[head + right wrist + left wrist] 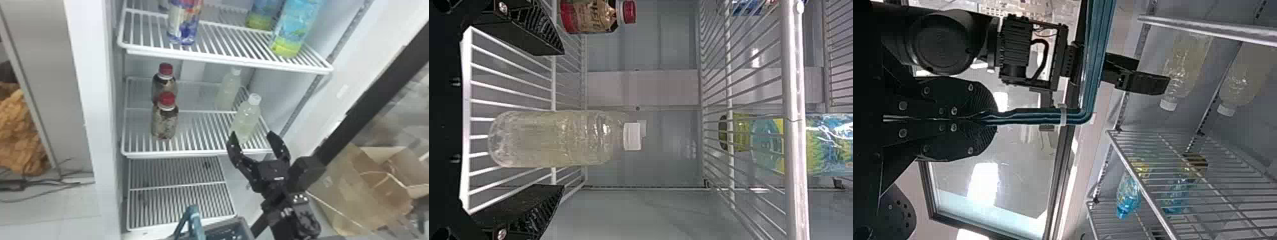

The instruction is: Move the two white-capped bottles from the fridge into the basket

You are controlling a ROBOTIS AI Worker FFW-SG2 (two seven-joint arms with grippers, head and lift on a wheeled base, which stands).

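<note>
In the head view, the right pincer [252, 135] is wide open and holds nothing; its one finger covers the lower edge of the front white-capped bottle [245, 118], which stands on the middle fridge shelf [198, 153]. The rear white-capped bottle [227, 89] stands behind it. The basket [246, 226] is cut off by the bottom edge, so what lies inside it I cannot tell. Of two red-capped bottles, the rear one [164, 84] is partly hidden by the front one [164, 123]. The right wrist view makes clear what the head view leaves uncertain: the front white-capped bottle is between the two open fingers, apart from both, and it hides nearly all of the rear one. In the left wrist view, the left pincer [994, 119] is closed tightly on the basket's teal handle [1038, 116], and the white-capped bottles appear clearly separated.
</note>
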